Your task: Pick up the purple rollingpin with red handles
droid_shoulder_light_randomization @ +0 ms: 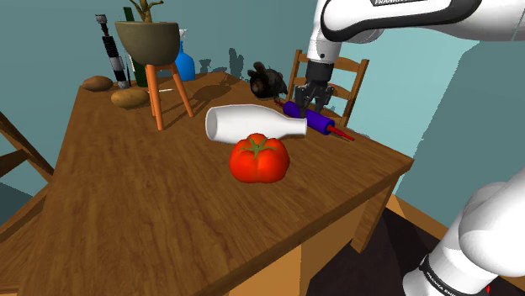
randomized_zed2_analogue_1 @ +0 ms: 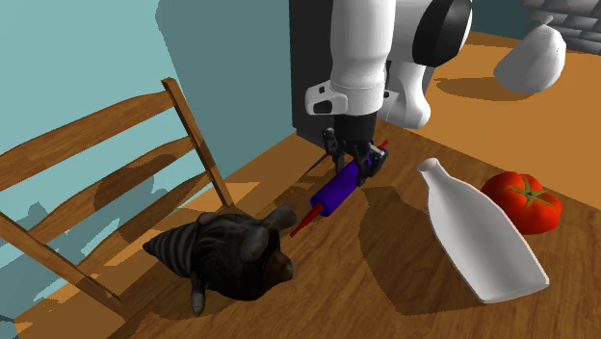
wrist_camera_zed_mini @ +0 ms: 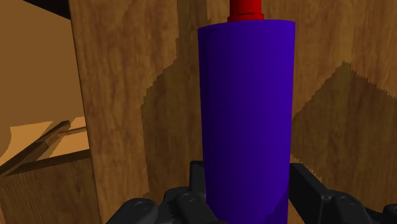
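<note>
The purple rolling pin with red handles lies near the table's far edge, close to the wooden chair. My gripper comes down on it from above and is shut on the purple barrel near one end. In the wrist view the two black fingers press against both sides of the barrel, and a red handle sticks out beyond it. In the second exterior view the gripper clasps the pin's upper end, while the other red handle points toward a dark animal figure.
A white bottle lies on its side beside the pin, with a large tomato in front of it. The dark animal figure sits near the chair. A plant pot on an orange stand, a blue bottle and potatoes stand at the back.
</note>
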Controlling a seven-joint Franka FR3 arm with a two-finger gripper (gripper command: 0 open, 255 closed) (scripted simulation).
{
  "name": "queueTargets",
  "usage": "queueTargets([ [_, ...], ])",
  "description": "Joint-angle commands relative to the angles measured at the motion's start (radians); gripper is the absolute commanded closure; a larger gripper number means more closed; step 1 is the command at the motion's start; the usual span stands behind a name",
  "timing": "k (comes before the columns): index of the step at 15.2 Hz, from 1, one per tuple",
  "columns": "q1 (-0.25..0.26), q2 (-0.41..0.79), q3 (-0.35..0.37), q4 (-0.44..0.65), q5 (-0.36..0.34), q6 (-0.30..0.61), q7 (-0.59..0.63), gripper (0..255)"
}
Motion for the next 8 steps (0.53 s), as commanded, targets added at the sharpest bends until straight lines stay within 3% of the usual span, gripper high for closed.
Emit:
queueTargets([
  [1, 0.000, 0.001, 0.000, -0.002, 0.000, 0.000, 0.001, 255],
  [8, -0.001, 0.015, -0.002, 0.095, -0.002, -0.083, 0.007, 255],
])
